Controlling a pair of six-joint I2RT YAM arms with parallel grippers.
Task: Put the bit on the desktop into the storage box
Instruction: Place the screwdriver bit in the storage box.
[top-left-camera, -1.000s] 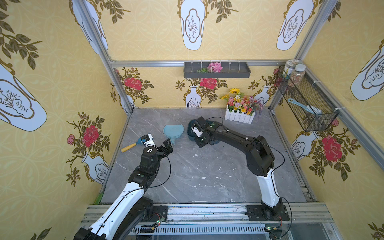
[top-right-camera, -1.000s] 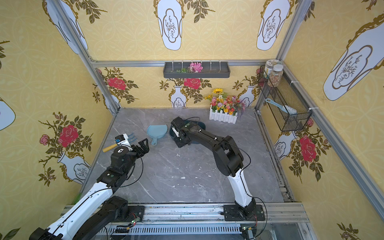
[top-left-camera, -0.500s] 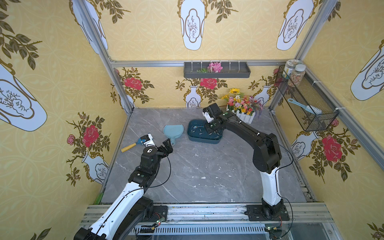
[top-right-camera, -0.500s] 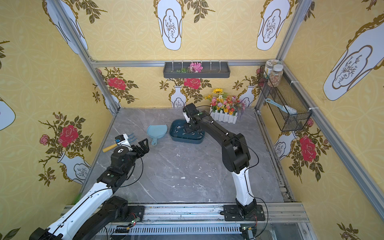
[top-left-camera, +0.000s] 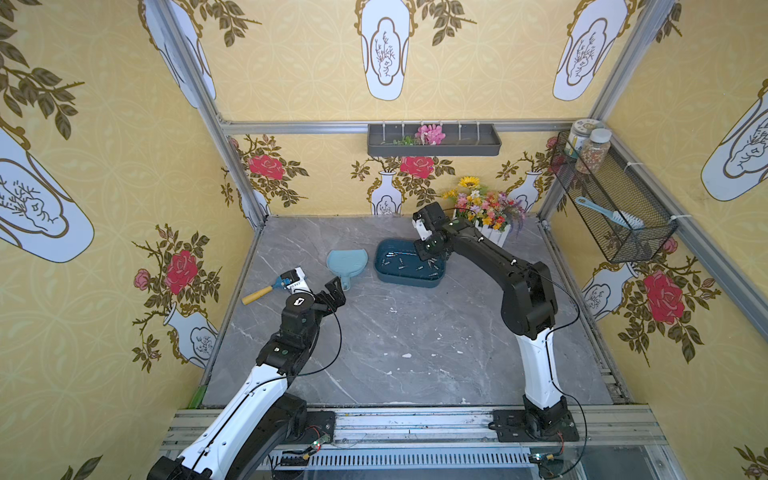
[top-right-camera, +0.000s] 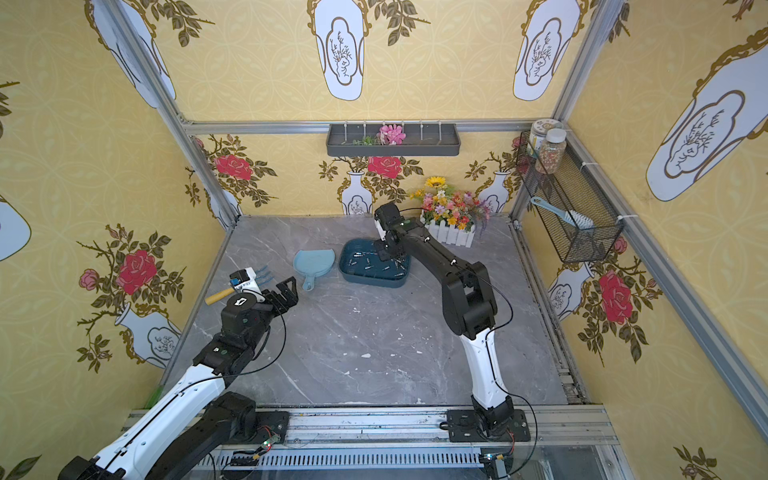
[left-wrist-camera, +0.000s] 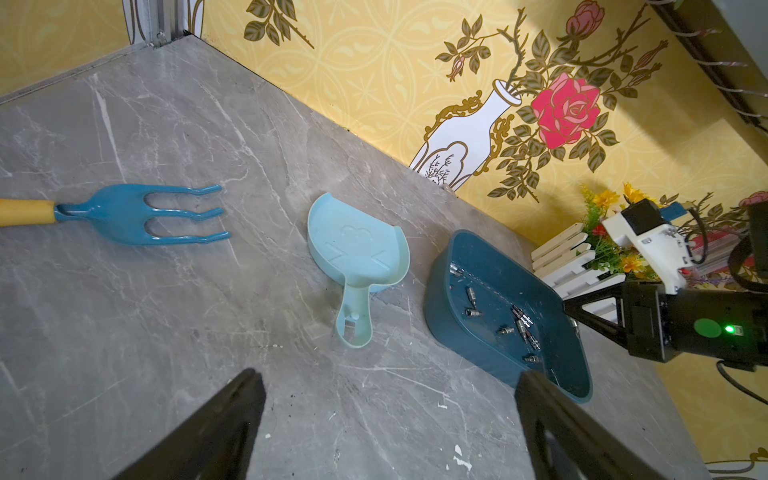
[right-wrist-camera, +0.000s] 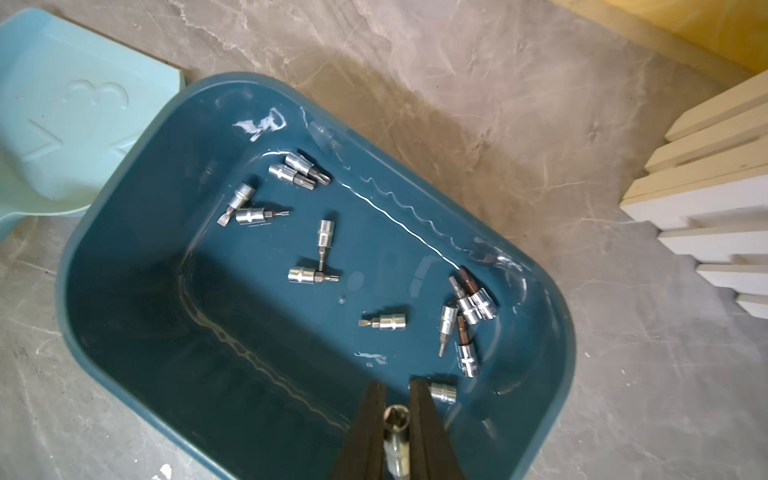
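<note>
The dark teal storage box (top-left-camera: 409, 283) (top-right-camera: 374, 283) stands on the grey desktop (top-left-camera: 415, 332) toward the back, with several silver bits (right-wrist-camera: 313, 275) lying in it. My right gripper (right-wrist-camera: 397, 384) (top-left-camera: 430, 249) (top-right-camera: 386, 251) hangs over the box's far right end, shut on one silver bit (right-wrist-camera: 397, 436) held upright between its fingers. In the left wrist view the box wall (left-wrist-camera: 457, 332) and the right gripper (left-wrist-camera: 569, 307) both show. My left gripper (left-wrist-camera: 388, 374) (top-left-camera: 336, 291) (top-right-camera: 286, 291) hovers open above the left side of the desktop with nothing between its fingers.
A light blue dustpan (top-left-camera: 347, 262) lies just left of the box. A blue hand rake with a yellow handle (top-left-camera: 266, 289) lies by the left wall. A white-fenced flower box (top-left-camera: 486, 216) stands behind the right arm. A wire basket (top-left-camera: 611, 208) hangs on the right wall.
My right gripper has swung from the box's left end across to its far right end, staying shut. The box, earlier covered by the arm, now shows. The left arm has not moved.
</note>
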